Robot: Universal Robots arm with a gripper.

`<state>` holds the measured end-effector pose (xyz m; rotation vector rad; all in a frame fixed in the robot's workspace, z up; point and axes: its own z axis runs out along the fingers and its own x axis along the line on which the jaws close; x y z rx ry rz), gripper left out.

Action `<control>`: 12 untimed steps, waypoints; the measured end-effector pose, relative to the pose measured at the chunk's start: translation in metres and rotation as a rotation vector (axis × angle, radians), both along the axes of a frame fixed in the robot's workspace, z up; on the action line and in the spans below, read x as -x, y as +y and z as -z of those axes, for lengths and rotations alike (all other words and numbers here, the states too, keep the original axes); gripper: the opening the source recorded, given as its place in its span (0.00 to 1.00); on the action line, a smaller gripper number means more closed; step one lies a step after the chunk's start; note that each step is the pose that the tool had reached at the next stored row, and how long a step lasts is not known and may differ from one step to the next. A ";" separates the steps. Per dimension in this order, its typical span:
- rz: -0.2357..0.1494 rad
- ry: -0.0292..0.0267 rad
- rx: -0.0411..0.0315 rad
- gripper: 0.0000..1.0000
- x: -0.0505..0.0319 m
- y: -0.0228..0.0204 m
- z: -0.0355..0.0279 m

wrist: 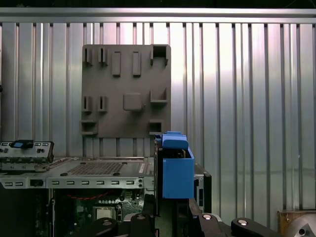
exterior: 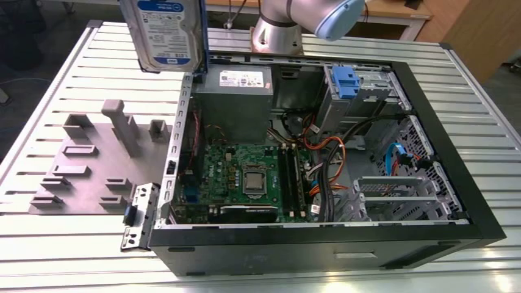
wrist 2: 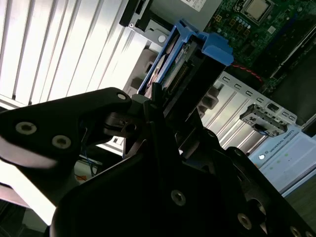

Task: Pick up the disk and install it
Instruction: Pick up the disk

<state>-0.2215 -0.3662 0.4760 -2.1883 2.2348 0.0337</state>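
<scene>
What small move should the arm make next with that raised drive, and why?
Probably carry the disk toward the exterior view's right, over the open computer case: the end effector holds it upright in the air, at that view's left of the case's interior.

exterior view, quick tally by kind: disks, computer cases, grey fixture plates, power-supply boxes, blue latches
disk: 1
computer case: 1
grey fixture plate: 1
power-supply box: 1
blue latch: 1
total: 5
</scene>
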 end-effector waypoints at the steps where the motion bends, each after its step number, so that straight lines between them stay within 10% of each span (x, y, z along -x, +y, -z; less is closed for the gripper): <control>1: 0.000 -0.0001 -0.0001 0.35 -0.0033 0.0000 0.0001; 12: 0.000 0.0000 0.0000 0.35 -0.0415 0.0000 0.0006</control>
